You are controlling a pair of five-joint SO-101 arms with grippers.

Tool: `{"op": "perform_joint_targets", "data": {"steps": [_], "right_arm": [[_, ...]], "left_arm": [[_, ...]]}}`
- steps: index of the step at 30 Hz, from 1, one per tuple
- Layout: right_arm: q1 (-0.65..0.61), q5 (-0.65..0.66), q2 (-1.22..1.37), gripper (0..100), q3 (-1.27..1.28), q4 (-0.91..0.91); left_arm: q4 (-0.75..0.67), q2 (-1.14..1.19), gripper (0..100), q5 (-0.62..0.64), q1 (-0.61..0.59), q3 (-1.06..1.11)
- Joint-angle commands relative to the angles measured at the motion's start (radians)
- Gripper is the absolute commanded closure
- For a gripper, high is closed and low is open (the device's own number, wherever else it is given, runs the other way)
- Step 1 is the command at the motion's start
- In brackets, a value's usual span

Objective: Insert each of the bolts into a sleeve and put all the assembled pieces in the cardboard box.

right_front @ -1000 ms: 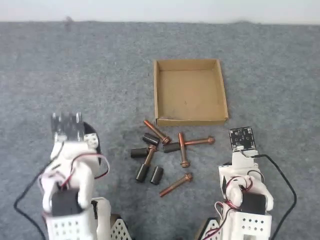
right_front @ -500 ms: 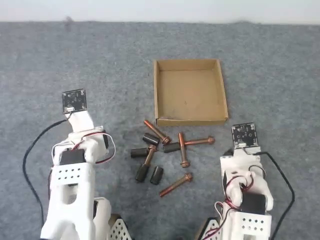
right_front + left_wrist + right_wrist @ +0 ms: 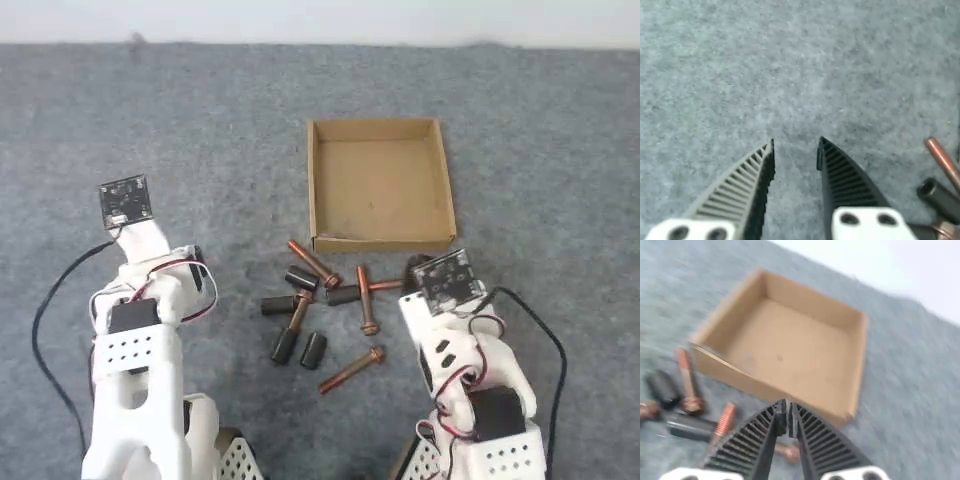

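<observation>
— What's the surface?
— A grey, felt-like carpeted table top (image 3: 200, 120).
— And what lies on it?
— A shallow, open brown cardboard box (image 3: 380, 243) sits about midway between the side edges. Just beside its wall that faces the table's near edge lies a loose cluster of five copper-coloured metal bolts (image 3: 352, 369) and five short black cylindrical sleeves (image 3: 314, 350), several touching or crossing.

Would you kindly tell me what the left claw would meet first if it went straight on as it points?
The left claw would probably meet bare carpet; the bolt and sleeve lie off to one side, though depth is unclear.
</observation>
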Motion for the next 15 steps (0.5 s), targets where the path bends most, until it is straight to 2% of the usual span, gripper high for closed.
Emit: {"op": "perform_joint_targets", "data": {"steps": [1,8,15], "right_arm": [[-0.079,-0.017,0.185,99.3,-0.133,-0.035],[-0.127,-0.017,0.657,99.3,-0.411,-0.027],[-0.154,-0.003,0.869,99.2,-0.512,-0.035]], "left_arm": [[-0.026,0.005,86,0.014,-0.006,-0.013],[-0.025,0.011,86,0.011,-0.009,-0.015],[-0.002,0.227,86,0.012,-0.057,-0.142]]}}
